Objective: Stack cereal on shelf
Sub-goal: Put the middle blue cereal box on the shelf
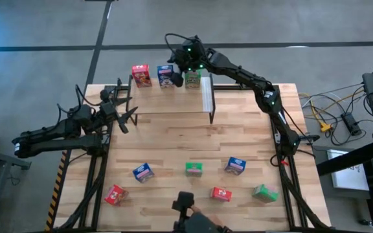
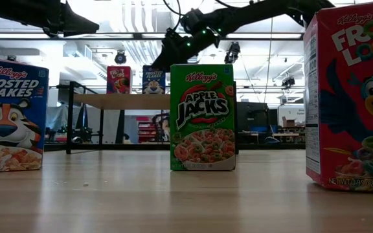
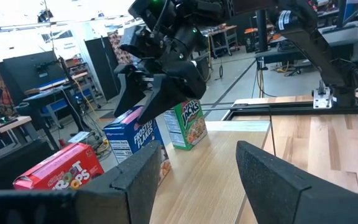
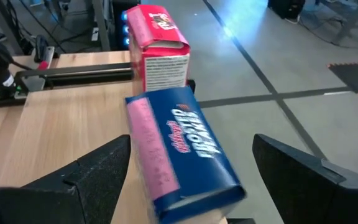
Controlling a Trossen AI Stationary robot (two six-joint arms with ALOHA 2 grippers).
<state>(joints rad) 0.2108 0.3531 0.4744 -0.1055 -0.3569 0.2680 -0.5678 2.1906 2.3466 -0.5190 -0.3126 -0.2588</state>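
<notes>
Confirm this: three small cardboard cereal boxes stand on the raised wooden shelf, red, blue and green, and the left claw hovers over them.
Wrong arm. The high view shows the right claw over the red, blue and green cardboard cereal boxes on the raised wooden shelf; the left claw waits apart.

Shelf point(image 1: 173, 100): light wood top, smooth, matt; thin black metal legs; whitish end strip point(image 1: 206, 94) at 3 o'clock side, looks plastic.
Table point(image 1: 173, 145): pale wood planks, visible grain, satin sheen in low view.
Boxes: printed cardboard, slight gloss — green box point(image 2: 203, 117), blue box point(image 4: 182, 149), red box point(image 4: 159, 48).
Right gripper point(image 4: 191, 180) w/ fingers point(image 4: 86, 174): dark matt plastic. Left gripper point(image 3: 191, 180): same.
Floor point(image 1: 44, 39): grey, smooth, faint shine.
</notes>
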